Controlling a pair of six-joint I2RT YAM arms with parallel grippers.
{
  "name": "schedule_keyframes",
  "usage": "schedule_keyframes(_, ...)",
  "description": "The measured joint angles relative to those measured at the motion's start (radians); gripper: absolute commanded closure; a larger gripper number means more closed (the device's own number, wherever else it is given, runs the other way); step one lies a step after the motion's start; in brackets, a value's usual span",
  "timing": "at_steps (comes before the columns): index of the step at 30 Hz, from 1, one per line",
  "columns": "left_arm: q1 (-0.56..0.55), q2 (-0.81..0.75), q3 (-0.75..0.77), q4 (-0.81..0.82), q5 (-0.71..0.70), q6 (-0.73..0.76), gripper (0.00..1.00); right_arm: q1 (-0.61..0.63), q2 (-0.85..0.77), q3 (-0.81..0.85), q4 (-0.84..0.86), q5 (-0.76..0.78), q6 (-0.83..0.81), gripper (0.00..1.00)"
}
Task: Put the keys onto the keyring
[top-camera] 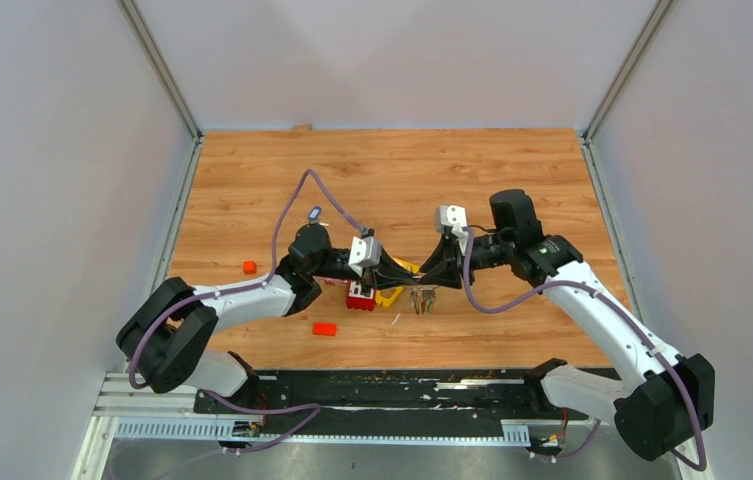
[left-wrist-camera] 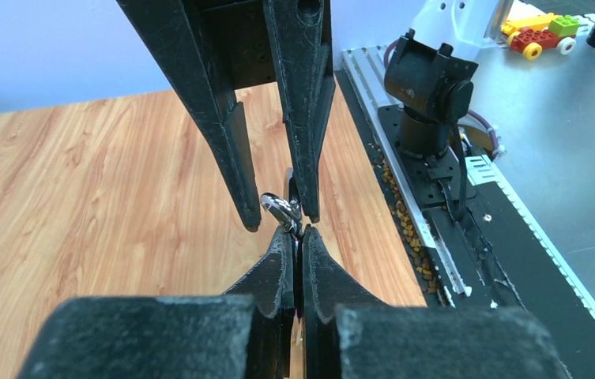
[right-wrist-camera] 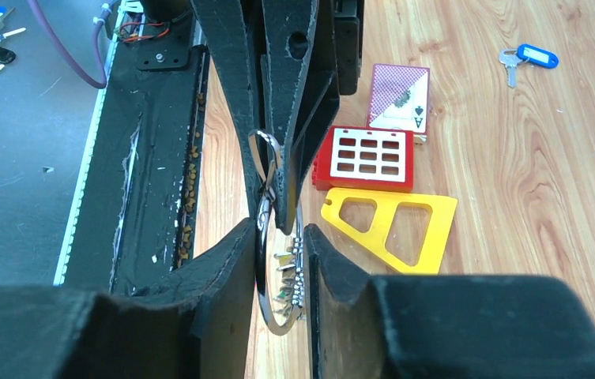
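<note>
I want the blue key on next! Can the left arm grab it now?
Probably not yet. The left gripper is shut on the keyring, so it is busy. The blue key itself lies uncovered on the table.

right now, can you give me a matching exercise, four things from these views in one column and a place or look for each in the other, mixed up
Things:
1. keyring
2. blue-tagged key
3. yellow frame
4. playing card

Descriptions:
a. lying alone, apart from the rest
b. between the fingers of the right tool
c. red patterned back, beside the red grid block
d. triangular, with cut-outs, lying flat

Pairs: 1-b, 2-a, 3-d, 4-c
</note>
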Motion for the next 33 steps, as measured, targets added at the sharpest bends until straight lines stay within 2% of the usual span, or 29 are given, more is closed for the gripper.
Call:
schedule_keyframes(4,0.0,-0.001,0.002,-0.002,-0.003,0.007,1.0,-0.017,-0.013,0.0,-0.019,0.006,-0.018,0.74)
schedule_keyframes(9,0.001,-0.001,0.002,-0.006,-0.014,0.012,1.0,-0.022,-0.017,0.0,-0.036,0.001,-0.027,0.99)
schedule_keyframes(10,0.002,-0.001,0.002,-0.008,-0.016,0.013,1.0,-0.022,-0.017,0.0,-0.042,-0.004,-0.028,1.0)
schedule_keyframes(13,0.002,-0.001,0.002,-0.011,-0.019,0.012,1.0,-0.022,-0.016,0.0,-0.048,-0.008,-0.033,1.0)
schedule_keyframes(19,0.002,-0.001,0.011,-0.034,-0.046,0.011,0.82,-0.024,-0.019,0.0,-0.042,0.011,-0.045,1.0)
schedule_keyframes(23,0.002,-0.001,0.02,-0.05,-0.056,0.008,0.77,-0.028,-0.024,0.0,-0.039,0.032,-0.048,1.0)
schedule_keyframes(27,0.005,-0.001,0.027,-0.055,-0.063,0.001,0.75,-0.034,-0.019,0.0,-0.043,0.052,-0.048,1.0)
schedule_keyframes(33,0.005,-0.001,0.029,-0.061,-0.067,-0.007,0.77,-0.035,-0.014,0.0,-0.042,0.054,-0.043,1.0)
